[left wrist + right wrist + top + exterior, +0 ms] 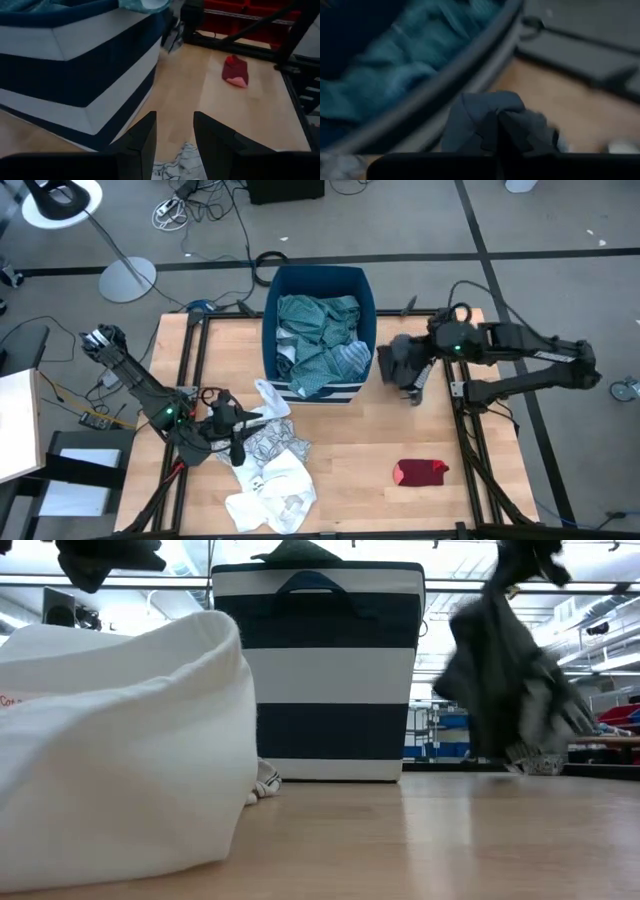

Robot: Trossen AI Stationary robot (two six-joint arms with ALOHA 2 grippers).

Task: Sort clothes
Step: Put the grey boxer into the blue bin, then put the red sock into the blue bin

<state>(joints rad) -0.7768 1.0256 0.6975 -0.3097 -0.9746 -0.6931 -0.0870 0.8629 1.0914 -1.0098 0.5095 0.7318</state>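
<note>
One dark garment (398, 363) lifted beside the striped bin (368, 300).
Right gripper (412, 370) clamps it; left gripper (237, 432), fingers parted, hovers over two white garments (272, 480); one red cloth (420, 472) lies apart.

**Cloth, wood and matt black**

The bench (350, 460) is pale, smooth wood with a slight sheen. The striped bin (317, 670) looks like woven fabric. The white garment (120, 760) is soft, matt cloth; the dark garment (505, 690) hangs limp.

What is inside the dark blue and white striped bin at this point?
The dark blue and white striped fabric bin holds crumpled teal dotted cloth heaped nearly to the rim, with a paler striped piece nearest the front wall. Anything beneath that heap is covered.
</note>
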